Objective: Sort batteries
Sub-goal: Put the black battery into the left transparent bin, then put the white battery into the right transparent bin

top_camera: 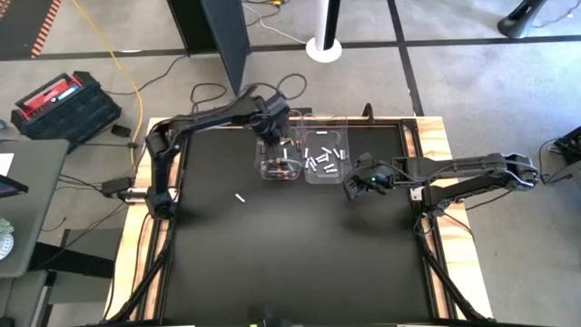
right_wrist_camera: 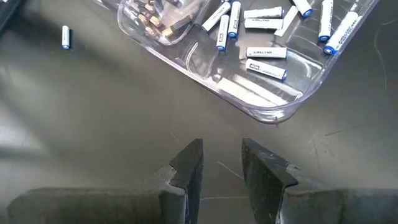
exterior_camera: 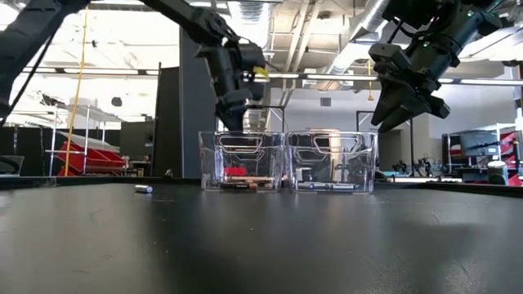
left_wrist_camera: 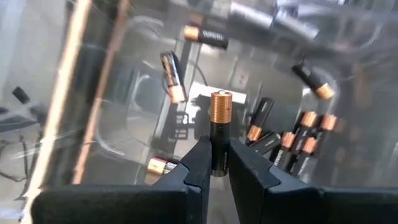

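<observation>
Right wrist view shows white batteries (right_wrist_camera: 266, 53) apparently labelled "KIRKLAND"

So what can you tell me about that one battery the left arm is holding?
The battery is a small cylinder, black over most of its body with a copper-coloured band at its far end, like a common household cell. The left gripper is shut on its black end, so the copper end points away from the fingers. It hangs over the left clear bin, where similar black-and-copper batteries already lie. Only the gripper touches it.

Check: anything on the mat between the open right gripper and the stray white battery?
Nothing: high view shows bare black mat between right gripper and white battery.
</observation>
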### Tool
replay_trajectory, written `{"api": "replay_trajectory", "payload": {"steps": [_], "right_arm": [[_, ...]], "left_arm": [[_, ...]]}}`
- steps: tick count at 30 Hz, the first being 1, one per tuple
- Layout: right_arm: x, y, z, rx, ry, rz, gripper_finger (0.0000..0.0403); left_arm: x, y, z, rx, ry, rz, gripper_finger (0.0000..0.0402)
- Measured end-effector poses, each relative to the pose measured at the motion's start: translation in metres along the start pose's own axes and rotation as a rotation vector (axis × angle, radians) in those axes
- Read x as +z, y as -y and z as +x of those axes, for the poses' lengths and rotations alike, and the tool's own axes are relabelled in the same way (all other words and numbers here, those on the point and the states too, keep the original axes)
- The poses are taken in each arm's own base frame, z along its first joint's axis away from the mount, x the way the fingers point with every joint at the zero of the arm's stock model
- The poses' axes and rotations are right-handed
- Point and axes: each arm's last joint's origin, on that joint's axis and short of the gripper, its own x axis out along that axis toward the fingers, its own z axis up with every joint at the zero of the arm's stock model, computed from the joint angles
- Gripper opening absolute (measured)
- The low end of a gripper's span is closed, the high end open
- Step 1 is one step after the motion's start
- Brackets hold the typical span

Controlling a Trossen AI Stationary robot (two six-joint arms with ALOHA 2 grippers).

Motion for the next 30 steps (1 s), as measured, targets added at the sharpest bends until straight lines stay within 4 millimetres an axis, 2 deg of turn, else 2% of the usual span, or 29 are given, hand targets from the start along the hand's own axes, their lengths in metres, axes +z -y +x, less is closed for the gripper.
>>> {"api": "replay_trajectory", "payload": {"steps": [8,14,18,27,30], "right_arm": [[0.000,0.000,0.000,-0.002,0.000,0.048,0.0127],[0.000,0.000,0.000,-0.003,-0.001,0.047,0.0127],[0.000,0.000,0.000,-0.005,-0.001,0.047,0.0127],[-0.001,0.001,0.000,-0.013,-0.007,0.045,0.0127],[-0.002,0.002,0.000,-0.023,-0.015,0.041,0.0127]], "left_arm": [[-0.005,0.002,0.052,-0.036,-0.130,0.002,0.0043],[-0.009,0.003,0.076,-0.049,-0.183,-0.009,0.0044],[-0.009,0.001,0.079,-0.048,-0.179,-0.037,0.0053],[-0.006,0.001,0.079,-0.040,-0.150,-0.033,0.0100],[-0.005,0.000,0.073,-0.037,-0.160,-0.033,0.0105]]}}
